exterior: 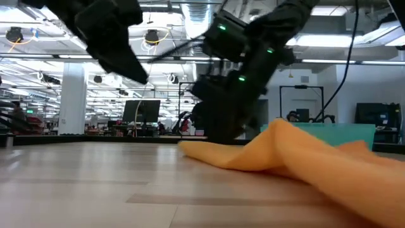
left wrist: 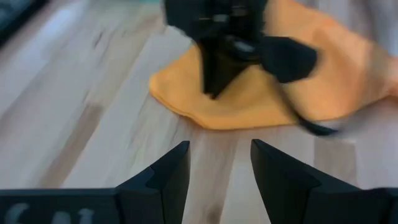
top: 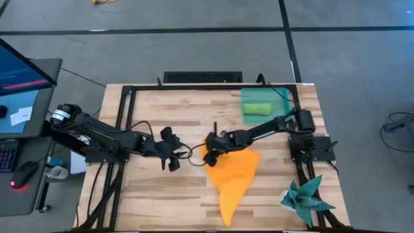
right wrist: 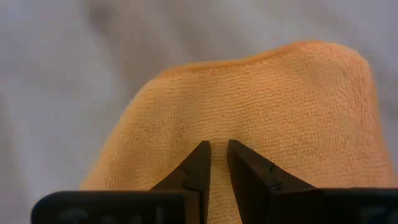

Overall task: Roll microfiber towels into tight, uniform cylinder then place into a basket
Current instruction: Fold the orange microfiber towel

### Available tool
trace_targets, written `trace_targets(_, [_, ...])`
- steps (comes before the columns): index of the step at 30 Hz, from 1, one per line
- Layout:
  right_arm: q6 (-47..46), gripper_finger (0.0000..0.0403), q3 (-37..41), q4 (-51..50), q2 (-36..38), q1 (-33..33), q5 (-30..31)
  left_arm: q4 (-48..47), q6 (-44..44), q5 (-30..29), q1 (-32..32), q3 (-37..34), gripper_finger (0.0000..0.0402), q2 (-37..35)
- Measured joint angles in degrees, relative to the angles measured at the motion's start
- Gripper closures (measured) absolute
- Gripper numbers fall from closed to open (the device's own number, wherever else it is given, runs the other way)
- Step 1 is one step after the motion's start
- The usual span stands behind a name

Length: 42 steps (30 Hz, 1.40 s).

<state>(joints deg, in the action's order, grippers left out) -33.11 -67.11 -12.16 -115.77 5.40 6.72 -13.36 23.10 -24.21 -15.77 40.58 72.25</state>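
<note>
Orange towel (exterior: pixel 304 155) fills the near foreground of the low view, its folds heaped on the wooden surface (top: pixel 162 194). From above it spreads as a rough triangle across the middle of the surface, one point trailing toward the near edge and its broad end lifted toward the centre.

At that broad end sits the right end effector (top: pixel 211 153), reaching in from the right side. Its wrist view shows the two dark fingers (right wrist: pixel 198 168) drawn close together, only a narrow slit between them, with the orange cloth pressed up right behind the tips. They appear to pinch a fold of the towel, though the exact hold is hard to make out.

Just to the left, near but apart from the cloth, the left end effector (top: pixel 169 152) hangs over bare wood. Its fingers (left wrist: pixel 171 171) stand clearly spread with nothing between them, pointing toward the towel's edge and the other arm.

A potted plant with spiky teal leaves stands at the near right corner, well away from the orange towel.

Farther back, at the far right corner, rests the translucent teal basket (top: pixel 279 98). Inside it lies the green towel (top: pixel 257 109), already rolled into a short cylinder.
</note>
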Motion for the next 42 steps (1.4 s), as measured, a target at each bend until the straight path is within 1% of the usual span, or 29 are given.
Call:
trace_targets(3, [4.16,0.0322,-5.98,-0.39,-3.71,1.56,-3.91,-3.10,2.96,0.02,-0.11,0.00,0.0239,0.00])
trace_targets(5, [7.72,0.0322,-9.19,-1.68,-4.93,2.43,-6.84,-4.81,4.24,0.00,-0.23,0.00,0.0239,0.00])
trace_targets(7, [9.88,0.0322,-12.02,-4.74,-5.87,3.17,-7.74,-5.47,5.34,0.00,-0.37,0.00,0.0239,0.00])
trace_targets(9, [10.55,0.0322,-13.66,-8.91,-5.33,3.72,-7.26,-5.68,5.62,0.02,-0.39,0.00,0.0239,0.00])
trace_targets(12, [10.63,0.0322,-15.02,-13.55,-2.78,4.37,-4.42,-4.95,5.64,-0.13,-0.39,-0.23,0.0239,0.00])
trace_targets(18, [10.20,0.0322,-14.77,-28.09,3.40,6.99,6.82,-4.66,5.00,-0.52,-0.35,-0.72,0.0239,0.00])
trace_targets(20, [9.47,0.0322,-15.06,-30.02,5.04,8.37,11.11,-3.84,4.89,-1.08,-0.35,-0.72,0.0239,0.02])
trace_targets(22, [8.01,0.0322,-14.88,-34.89,6.70,9.90,15.18,-1.39,4.13,-1.54,-0.33,-0.74,0.0239,0.06])
trace_targets(25, [4.89,0.0322,-14.95,-39.50,8.21,12.00,20.11,1.94,2.83,-1.57,-0.33,-0.72,0.0239,1.48])
trace_targets(30, [-2.68,0.0322,-14.93,-50.09,9.55,15.24,27.20,9.19,0.25,-0.01,0.25,-0.72,0.0239,6.90])
trace_targets(33, [-6.82,0.0322,-14.85,-55.20,9.69,16.54,29.46,12.90,-0.86,-0.03,1.58,-0.34,0.0239,9.82])
trace_targets(35, [-7.78,0.0322,-13.75,-57.11,9.71,17.14,29.63,14.00,-0.88,0.49,2.83,-0.11,0.0239,11.24])
trace_targets(38, [-7.66,0.0322,-10.32,-57.11,9.93,17.49,29.54,14.77,0.10,3.06,4.86,-0.09,0.0239,12.86])
trace_targets(42, [-7.58,0.0322,-5.75,-55.45,11.47,17.30,27.58,14.39,4.78,3.53,7.14,-0.72,0.0239,15.07])
